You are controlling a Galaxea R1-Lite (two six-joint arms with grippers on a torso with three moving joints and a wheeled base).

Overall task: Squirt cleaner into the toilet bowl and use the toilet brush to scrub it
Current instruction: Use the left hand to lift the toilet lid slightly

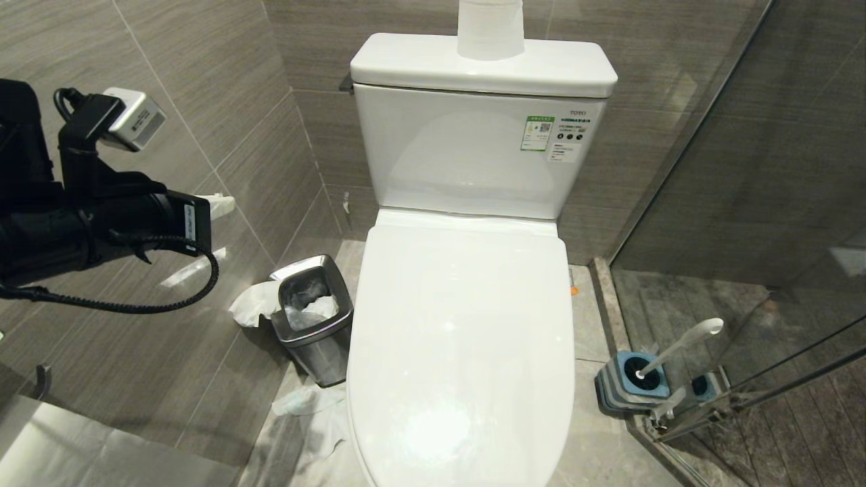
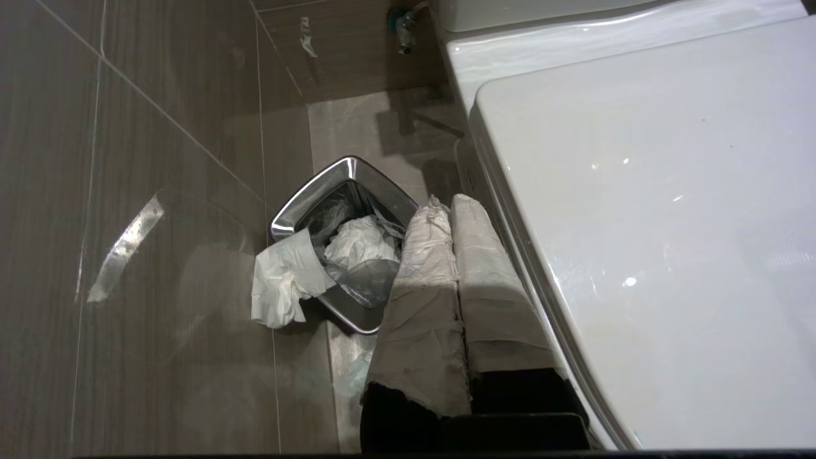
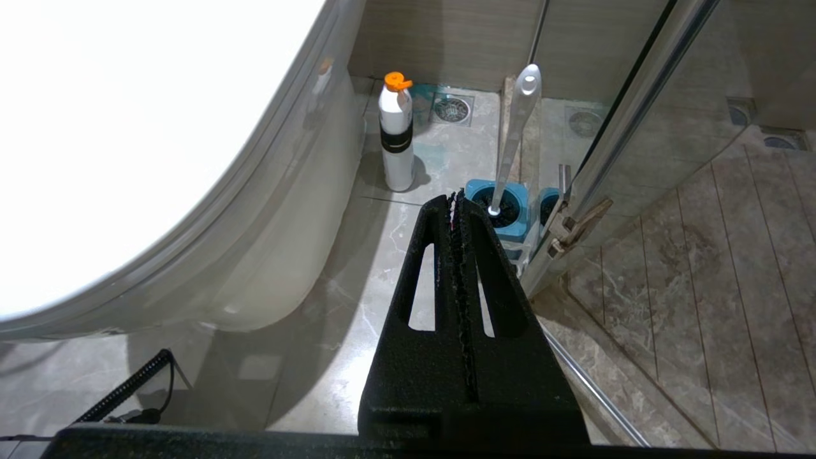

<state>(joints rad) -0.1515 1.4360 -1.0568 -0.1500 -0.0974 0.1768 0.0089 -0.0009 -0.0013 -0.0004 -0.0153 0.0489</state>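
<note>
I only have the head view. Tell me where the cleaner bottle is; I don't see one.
Observer: A white cleaner bottle with an orange cap stands on the floor beside the toilet bowl, on the toilet brush side; the right wrist view shows it.
Operator: Report the right gripper.
Observer: The right gripper is shut and empty, held up in front of the toilet, pointing toward the brush holder.
Operator: Now the left fingers.
Observer: The left gripper is shut, its fingers wrapped in white cloth, held up by the wall, left of the steel bin.
</note>
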